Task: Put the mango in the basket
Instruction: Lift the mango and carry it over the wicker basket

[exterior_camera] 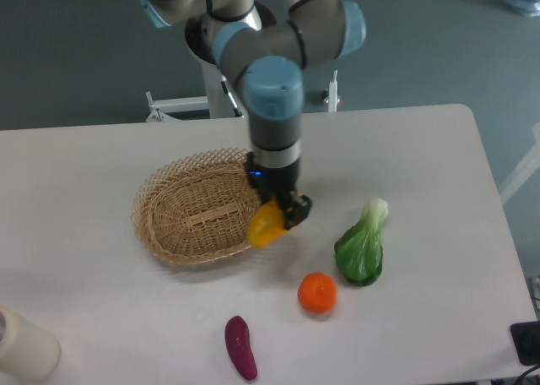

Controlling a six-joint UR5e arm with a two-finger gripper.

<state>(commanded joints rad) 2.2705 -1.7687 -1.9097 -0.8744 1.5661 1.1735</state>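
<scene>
Your gripper (278, 214) was clamped on the mango (266, 225), carrying it clear of the table so it could pass the rim. It hung over the basket's (173, 243) right edge. The orange (317, 292) and greens (361, 248) sat beyond, untouched.

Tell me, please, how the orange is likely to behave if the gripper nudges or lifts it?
The orange looks round and smooth, so a nudge would probably send it rolling across the table. Its curved skin may slip between two fingers unless gripped across the middle. It seems firm, unlikely to deform.
</scene>
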